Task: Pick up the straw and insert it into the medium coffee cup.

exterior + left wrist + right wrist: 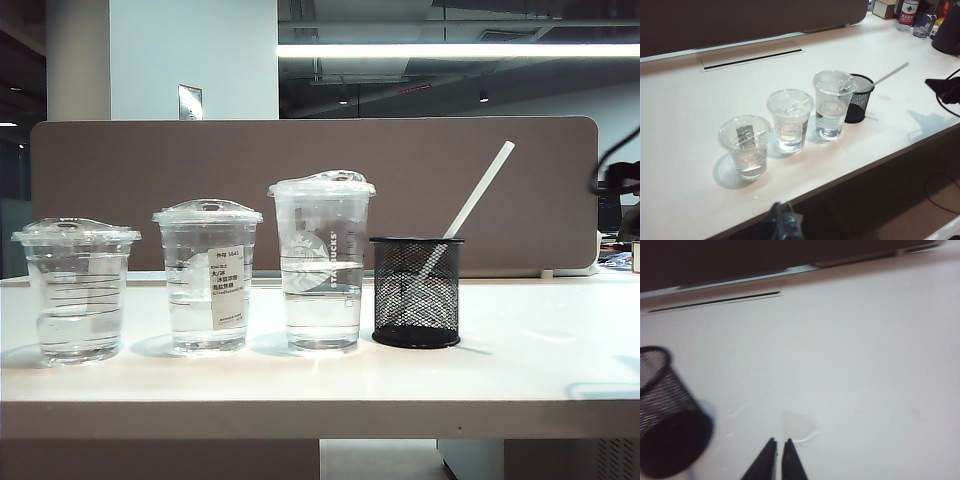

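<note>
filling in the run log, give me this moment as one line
straw: leaning in mesh holder, untouched | medium coffee cup: lid on, no straw | right pincer: nearly closed, empty, above table beside holder | left pincer: back off table edge, state unclear

Right tool (779, 460): two slim matte-black fingers, wedge-shaped, tapering to sharp points, smooth flat faces, no visible screws or markings; narrow pale slit between tips, image slightly blurred. Left tool (782, 222): dark, blue-grey tint, blurred, only upper tip showing at frame edge; finger shape and gap unclear. In left wrist view, right arm (946, 89) shows at frame edge: black angular body, thin black cable looping around it. Exterior view: dark blurred arm part (612, 180) at right edge, curved black cable.
</note>
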### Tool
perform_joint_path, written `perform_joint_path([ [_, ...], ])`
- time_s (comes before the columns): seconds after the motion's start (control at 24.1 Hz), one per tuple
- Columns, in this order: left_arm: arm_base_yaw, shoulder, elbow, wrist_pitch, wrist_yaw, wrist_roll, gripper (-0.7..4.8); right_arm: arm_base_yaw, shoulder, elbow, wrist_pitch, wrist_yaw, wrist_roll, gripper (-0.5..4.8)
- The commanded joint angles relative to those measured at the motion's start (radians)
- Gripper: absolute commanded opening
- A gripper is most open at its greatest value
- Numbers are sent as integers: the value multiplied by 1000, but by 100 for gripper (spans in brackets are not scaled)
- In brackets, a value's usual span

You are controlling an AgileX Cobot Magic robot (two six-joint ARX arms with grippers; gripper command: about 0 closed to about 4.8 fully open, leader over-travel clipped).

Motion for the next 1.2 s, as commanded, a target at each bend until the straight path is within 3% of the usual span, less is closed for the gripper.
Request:
perform_joint_path([
  [0.04, 1, 2, 2, 12, -4, 0, -4, 95, -1, 3, 33, 71, -6, 53],
  [0.33, 1, 2, 2, 12, -6, 0, -4, 165, 64, 3, 70, 61, 5, 118],
  [0.41, 1, 2, 2, 12, -6, 0, -4, 165, 148, 5, 185, 12, 6, 138],
  [0.5, 1, 2, 2, 12, -2, -1, -4, 165, 232, 13, 301, -43, 9, 194],
  [0.83, 1, 2, 2, 12, -2, -1, -4, 192, 410, 101, 438, -92, 28, 208],
  [1.2, 1, 2, 2, 12, -2, -1, -4, 202, 465, 197, 437, -137, 28, 208],
])
